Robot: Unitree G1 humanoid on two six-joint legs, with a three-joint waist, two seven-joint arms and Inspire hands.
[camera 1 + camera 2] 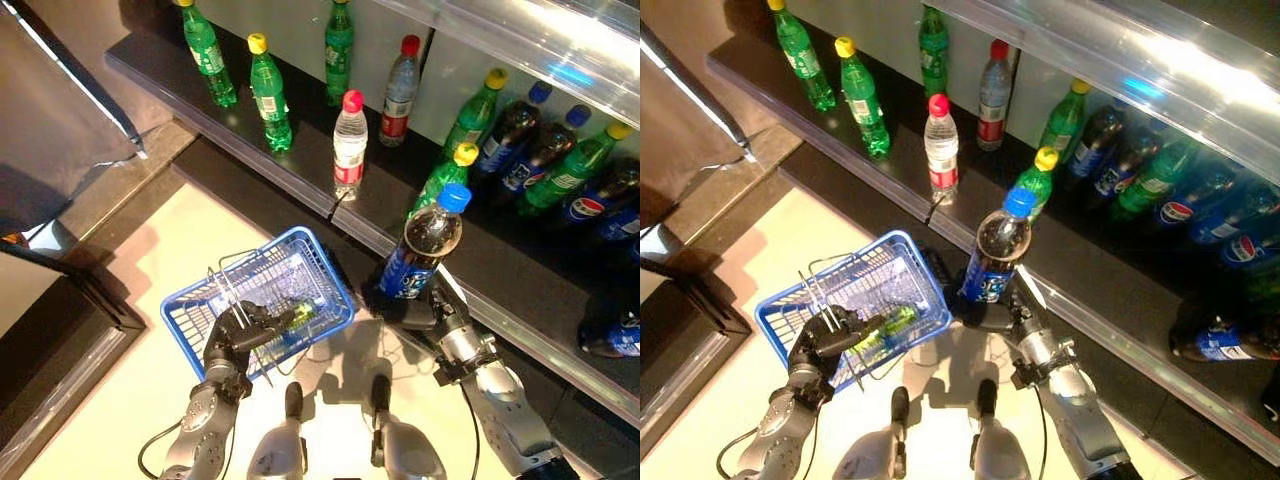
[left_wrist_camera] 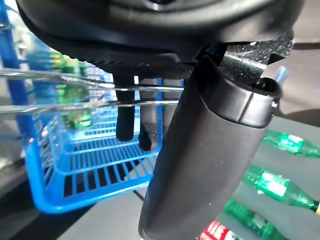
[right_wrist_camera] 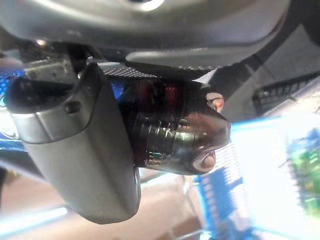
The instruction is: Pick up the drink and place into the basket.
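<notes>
My right hand (image 1: 412, 305) is shut on a dark cola bottle (image 1: 420, 252) with a blue cap and blue label, held upright just off the shelf edge, to the right of the basket. The right wrist view shows the bottle's dark base (image 3: 175, 127) wrapped by my fingers and thumb. My left hand (image 1: 240, 335) is shut on the metal wire handles (image 2: 60, 90) of the blue plastic basket (image 1: 190, 310), which hangs over the pale floor. A green bottle (image 1: 298, 313) lies inside the basket.
A dark shelf (image 1: 310, 170) runs diagonally across the back, carrying several green bottles, two clear water bottles with red caps (image 1: 349, 143) and several dark cola bottles (image 1: 520, 130) at the right. A shiny upper shelf (image 1: 560, 40) overhangs them.
</notes>
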